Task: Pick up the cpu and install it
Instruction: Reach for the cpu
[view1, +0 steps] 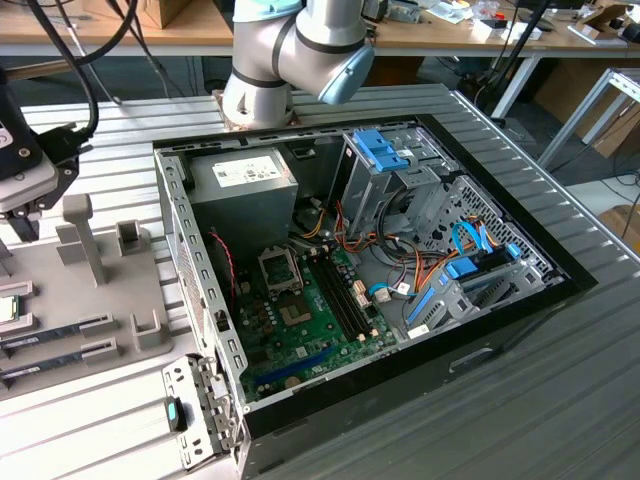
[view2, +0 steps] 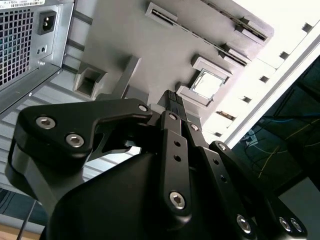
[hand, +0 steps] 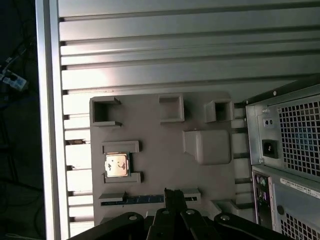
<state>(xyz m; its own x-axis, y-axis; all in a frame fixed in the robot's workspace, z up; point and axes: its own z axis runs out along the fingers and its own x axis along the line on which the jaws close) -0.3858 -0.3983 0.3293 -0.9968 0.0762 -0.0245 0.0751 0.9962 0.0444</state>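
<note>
Gripper (view2: 173, 98) hovers over grey tray (hand: 160, 135), fingers pressed together, gripping nothing. Processor chip (hand: 116, 165) sits in square holder on tray, just beyond fingertips, untouched. Open computer case (view1: 420, 375) stands alongside.

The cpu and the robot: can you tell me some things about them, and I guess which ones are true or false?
1. The cpu lies in a grey tray. True.
2. The gripper is holding the cpu. False: it is apart from the cpu and holds nothing.
3. The computer case is open, so the green motherboard shows inside. True.
4. The cpu is already in the socket on the motherboard. False: it is in the tray, outside the case.
</note>
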